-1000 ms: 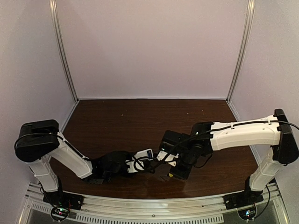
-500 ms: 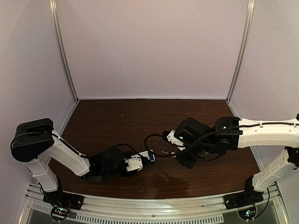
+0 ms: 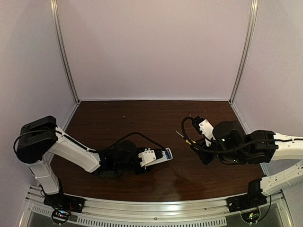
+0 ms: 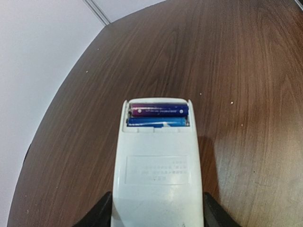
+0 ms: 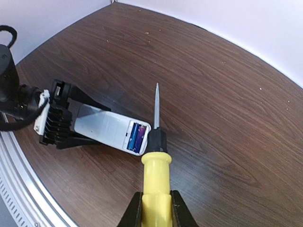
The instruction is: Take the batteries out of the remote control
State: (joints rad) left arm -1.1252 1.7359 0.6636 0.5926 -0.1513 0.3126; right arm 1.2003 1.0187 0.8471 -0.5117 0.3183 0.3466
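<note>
- Holding the remote control (image 4: pixel 157 179) by its near end, the left jaws pinch it from both sides, with one black finger (image 4: pixel 102 213) on each long edge.
- From the top camera, the remote control (image 3: pixel 158 156) is in the front middle of the dark brown worktop (image 3: pixel 123 123). Its open end points to the right.
- The batteries (image 4: pixel 159 116) are both inside the open box at the far end of the remote. They lie side by side, across the remote.
- The farther battery looks purple-blue. The nearer one is blue with a pale patch on it. No brand name can be read on either one.
- The white back of the remote has a box of tiny raised writing (image 4: pixel 157 170). The letters are too small and faint to read.
- I cannot tell if the far end of the remote touches the worktop.
- The right jaws are pressed tight on the yellow handle of the screwdriver (image 5: pixel 156 165).
- The screwdriver has a black collar and a thin grey metal tip that points away from the wrist.
- From the top camera, the screwdriver (image 3: pixel 185 138) is up and to the right of the remote, and it does not touch it.
- No writing shows on the screwdriver handle.
</note>
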